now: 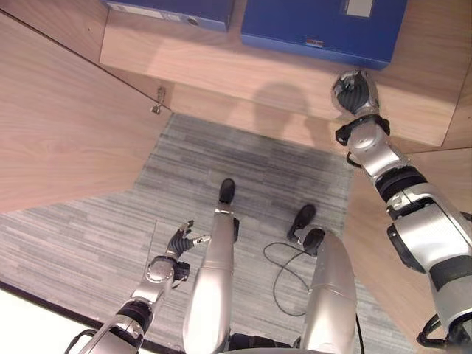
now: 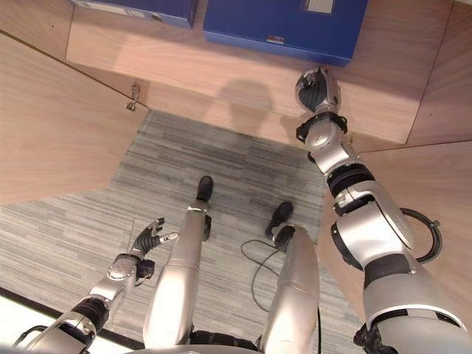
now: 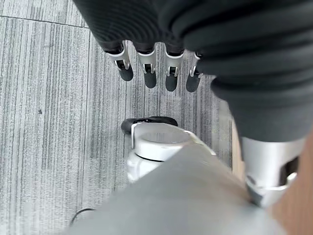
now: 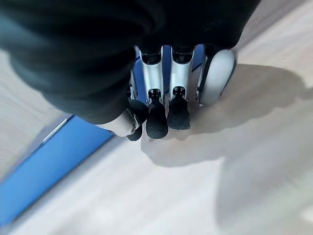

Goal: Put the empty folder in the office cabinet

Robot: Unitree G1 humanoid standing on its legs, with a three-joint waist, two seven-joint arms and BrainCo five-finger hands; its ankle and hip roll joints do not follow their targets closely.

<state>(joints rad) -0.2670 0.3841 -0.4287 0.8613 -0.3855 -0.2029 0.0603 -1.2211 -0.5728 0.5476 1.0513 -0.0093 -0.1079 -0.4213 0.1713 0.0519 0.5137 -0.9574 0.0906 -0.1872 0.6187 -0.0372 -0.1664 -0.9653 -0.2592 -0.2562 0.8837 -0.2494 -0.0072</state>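
My right hand [image 1: 355, 91] is stretched forward over the wooden shelf [image 1: 221, 70] of the office cabinet, just short of the near edge of the blue folder [image 1: 324, 28]. In my right wrist view its fingers [image 4: 157, 115] are bent downward with the dark tips bunched together over the bare wood, and they grip nothing; the folder's blue edge shows just past them, and I cannot tell whether they touch it. The folder lies flat on the shelf, its broad face up, its long axis running across the shelf from my left to my right, tilted a little so that its right end sits nearer to me; a pale label shows at its far edge. A second blue folder [image 1: 173, 10] lies flat on the same shelf to its left, set apart by a narrow gap. The cabinet door [image 1: 66, 125] stands open on my left, a metal hinge [image 1: 158, 102] at its corner. My left hand [image 1: 179, 243] hangs low beside my body above the grey carpet [image 1: 236, 166], its fingers [image 3: 149, 73] straight, relaxed and empty.
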